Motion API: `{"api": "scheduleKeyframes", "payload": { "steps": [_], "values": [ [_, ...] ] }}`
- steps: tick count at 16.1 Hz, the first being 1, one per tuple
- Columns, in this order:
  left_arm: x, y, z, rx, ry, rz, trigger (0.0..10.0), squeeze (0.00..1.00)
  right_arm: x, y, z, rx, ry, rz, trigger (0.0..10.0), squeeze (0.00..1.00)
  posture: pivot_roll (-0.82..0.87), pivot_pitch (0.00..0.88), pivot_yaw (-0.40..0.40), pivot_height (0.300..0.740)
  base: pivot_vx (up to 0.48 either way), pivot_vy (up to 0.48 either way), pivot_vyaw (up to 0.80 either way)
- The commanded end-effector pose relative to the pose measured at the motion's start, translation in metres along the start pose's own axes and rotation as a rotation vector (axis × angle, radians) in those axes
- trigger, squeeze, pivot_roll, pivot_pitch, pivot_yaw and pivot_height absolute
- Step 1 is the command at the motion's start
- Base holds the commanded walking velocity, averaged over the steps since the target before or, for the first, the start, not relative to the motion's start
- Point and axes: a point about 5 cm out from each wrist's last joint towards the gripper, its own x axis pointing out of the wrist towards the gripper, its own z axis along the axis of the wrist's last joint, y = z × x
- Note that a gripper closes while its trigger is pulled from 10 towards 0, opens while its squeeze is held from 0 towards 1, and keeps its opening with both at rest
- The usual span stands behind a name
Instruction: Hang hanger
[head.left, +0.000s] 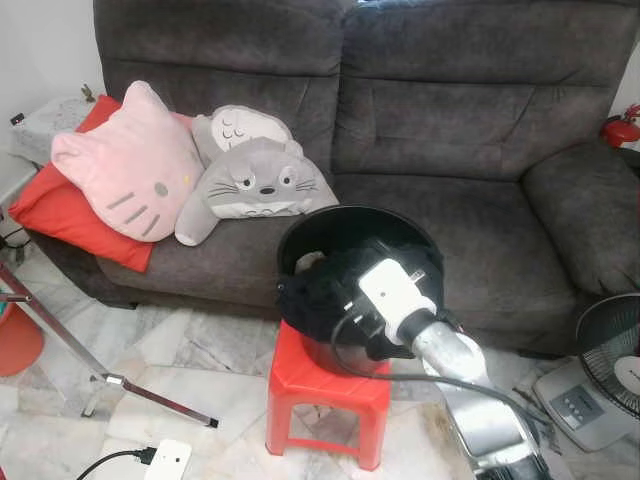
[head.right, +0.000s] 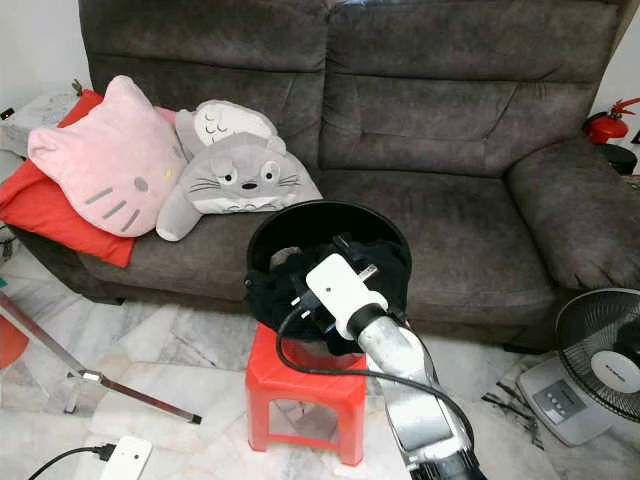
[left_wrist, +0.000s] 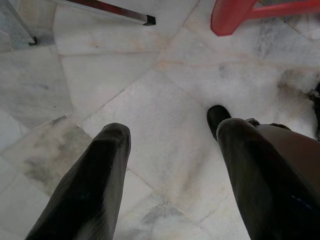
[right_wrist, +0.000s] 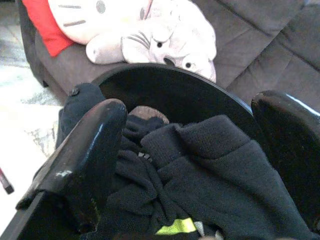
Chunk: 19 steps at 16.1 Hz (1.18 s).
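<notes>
A black bucket (head.left: 345, 215) stands on a red plastic stool (head.left: 330, 385) in front of the sofa. Dark knitted clothing (head.left: 315, 295) fills it and spills over its near rim. My right arm's white wrist (head.left: 398, 292) reaches over the bucket. In the right wrist view my right gripper (right_wrist: 192, 105) is open just above the dark clothing (right_wrist: 210, 165), holding nothing. A small tan patch (right_wrist: 145, 112) shows among the folds; I cannot tell what it is. My left gripper (left_wrist: 172, 130) hangs open over the marble floor.
A grey sofa (head.left: 470, 130) holds a pink cat cushion (head.left: 130, 165), a grey plush (head.left: 255, 180) and a red cushion (head.left: 60, 215). A metal rack leg (head.left: 110, 375) crosses the floor at the left, by my left arm's white wrist camera (head.left: 168, 462). A fan (head.left: 610, 350) stands at the right.
</notes>
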Motion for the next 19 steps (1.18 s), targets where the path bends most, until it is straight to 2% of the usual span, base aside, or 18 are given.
{"api": "scheduleKeyframes", "payload": {
  "steps": [1,7,9,16,17,18,19],
  "values": [
    [-0.001,0.001,-0.004,0.006,0.026,-0.003,10.0,0.0,0.006,0.002,-0.001,-0.017,0.036,0.024,10.0,0.0,-0.14,0.0,0.01,0.74,0.0,0.0,0.0],
    [-0.001,0.001,-0.004,0.008,0.025,-0.006,10.0,0.0,0.026,0.008,0.004,-0.063,0.067,0.106,10.0,0.0,-0.13,0.0,0.01,0.74,0.0,0.0,0.0],
    [-0.001,0.001,-0.004,0.004,0.025,-0.006,10.0,0.0,0.031,0.001,0.002,-0.112,0.111,0.079,10.0,0.0,-0.12,0.0,0.003,0.74,0.0,0.0,0.0],
    [-0.001,0.001,-0.005,0.011,0.03,-0.012,10.0,0.0,0.03,-0.005,-0.015,-0.113,0.221,0.027,10.0,0.0,-0.13,0.0,0.009,0.74,0.0,0.0,0.0],
    [-0.001,0.001,-0.005,0.018,0.03,-0.015,10.0,0.0,0.03,-0.006,-0.015,-0.114,0.228,0.006,5.4,0.0,-0.13,0.0,0.01,0.74,0.0,0.0,0.0],
    [-0.001,0.001,-0.005,0.018,0.03,-0.015,10.0,0.0,0.03,-0.007,-0.015,-0.115,0.227,0.001,0.0,0.0,-0.13,0.0,0.01,0.74,0.0,0.0,0.0],
    [-0.001,0.001,-0.005,0.019,0.03,-0.015,10.0,0.0,0.031,-0.008,-0.014,-0.116,0.224,-0.005,0.0,0.0,-0.13,0.0,0.01,0.74,0.0,0.0,0.0]
  ]
}}
